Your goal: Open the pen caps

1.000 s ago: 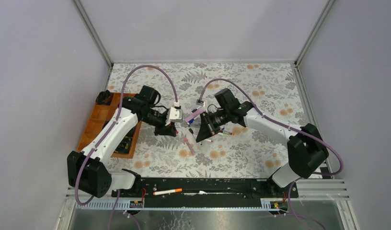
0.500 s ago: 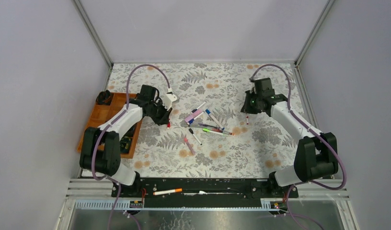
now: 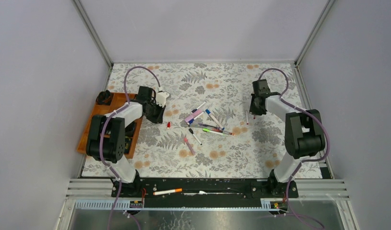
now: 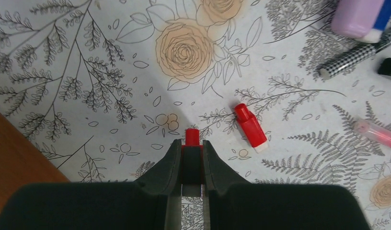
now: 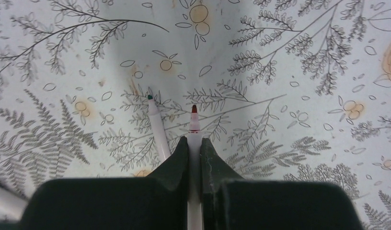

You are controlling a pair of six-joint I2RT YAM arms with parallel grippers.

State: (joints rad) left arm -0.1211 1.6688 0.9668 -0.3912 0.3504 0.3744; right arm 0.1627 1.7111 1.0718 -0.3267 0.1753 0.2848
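Both arms have pulled wider apart than half a second ago: left back toward the wooden tray (image 3: 88, 134), right out to the far-right side, away from the pile of pens (image 3: 208, 125) mid-table. We read that as a finished pull, with cap and barrel apart and each arm carrying off its half.

Left gripper (image 4: 191, 143) is pinched on a small red cap (image 4: 191, 135), whose nose pokes past the fingertips, low over the cloth. Right gripper (image 5: 194, 143) is clamped on a red-tipped pen (image 5: 194, 122), bare nib out front, barrel running back between the fingers. A grip near the nib end makes sense: short lever for the tug.

A second red cap (image 4: 250, 131) lies loose just right of the left gripper, so we judge this the cap drop spot; the held one likely goes beside it. A green-tipped pen (image 5: 157, 129), also uncapped, lies just left of the held pen, so that side looks like the open-pen spot. Sorting the halves keeps them clear of the pile.

Pens in the pile show coloured ends; we can't tell cap from nib at that size. Task partway done; release looks next.
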